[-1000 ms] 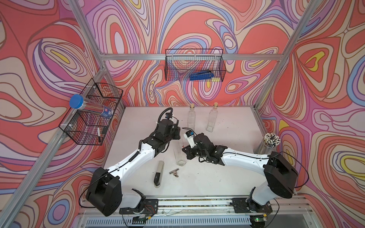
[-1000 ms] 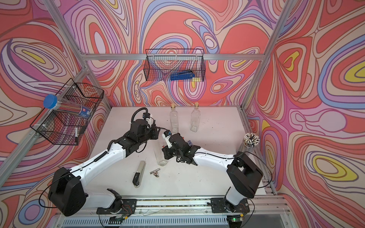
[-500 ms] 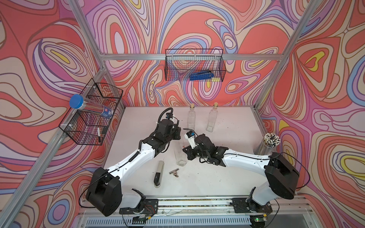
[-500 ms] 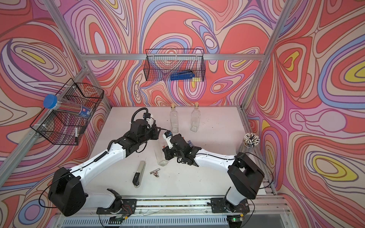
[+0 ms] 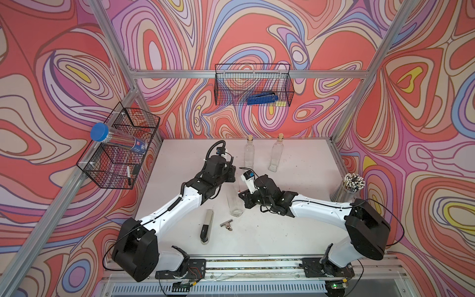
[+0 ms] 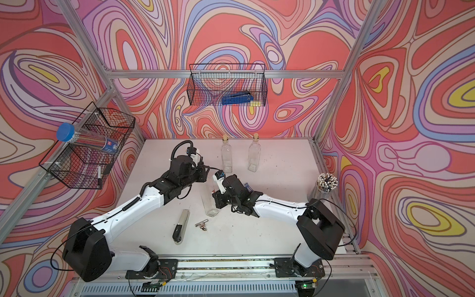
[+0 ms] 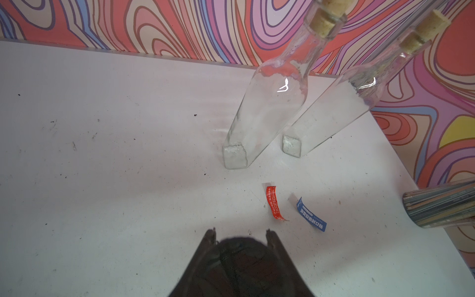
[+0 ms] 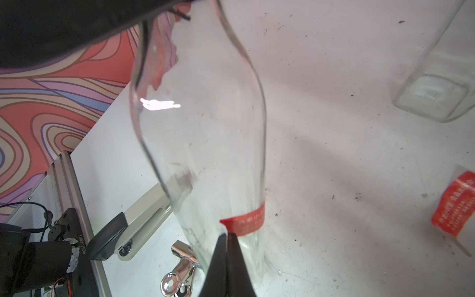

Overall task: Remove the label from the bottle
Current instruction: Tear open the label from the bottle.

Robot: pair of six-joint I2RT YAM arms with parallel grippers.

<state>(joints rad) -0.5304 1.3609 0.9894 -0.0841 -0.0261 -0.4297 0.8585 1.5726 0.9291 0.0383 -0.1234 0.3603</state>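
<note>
The bottle (image 5: 235, 203) stands just below the middle of the frame in both top views, on the white table (image 5: 295, 236), between the ends of the two arms. The left gripper (image 7: 240, 233) comes over it from the upper left and is closed around its top, which is hidden under the fingers. The right gripper (image 8: 228, 237) reaches in from the right with its jaws pressed fully together. Its tips touch the lower corner of the red label (image 8: 246, 222), a band stuck low on the clear glass body. Whether they pinch the label's edge cannot be told.

A loose red strip (image 7: 274, 203) and a blue strip (image 7: 311, 214) lie on the table, slightly apart, between the held bottle and two corked bottles (image 5: 248, 156) that stand side by side above the centre. A metal clip (image 5: 227, 224) and a grey tool (image 5: 207, 226) lie below the bottle, toward the frame's lower edge.
</note>
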